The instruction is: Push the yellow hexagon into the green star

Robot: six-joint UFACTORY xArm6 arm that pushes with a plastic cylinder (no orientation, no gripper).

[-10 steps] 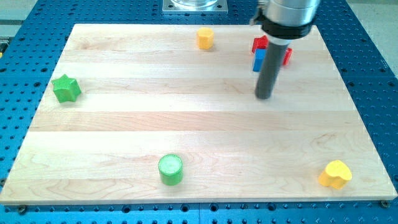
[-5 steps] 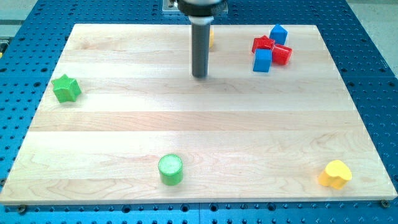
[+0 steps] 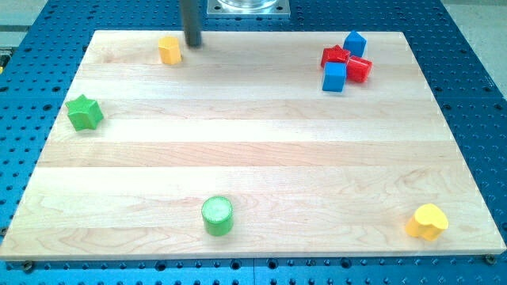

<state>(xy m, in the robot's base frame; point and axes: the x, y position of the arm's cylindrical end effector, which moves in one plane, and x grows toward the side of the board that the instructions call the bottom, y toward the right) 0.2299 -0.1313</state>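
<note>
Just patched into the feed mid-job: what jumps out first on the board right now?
My tip sits at the view's top, just right of the yellow hexagon. The green star waits alone at the left edge. A red and blue cluster crowds the top right.

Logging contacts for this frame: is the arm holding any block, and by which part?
Nothing is held. My tip stands just right of the yellow hexagon at the view's top; a rod can only push, and contact cannot be told.
</note>
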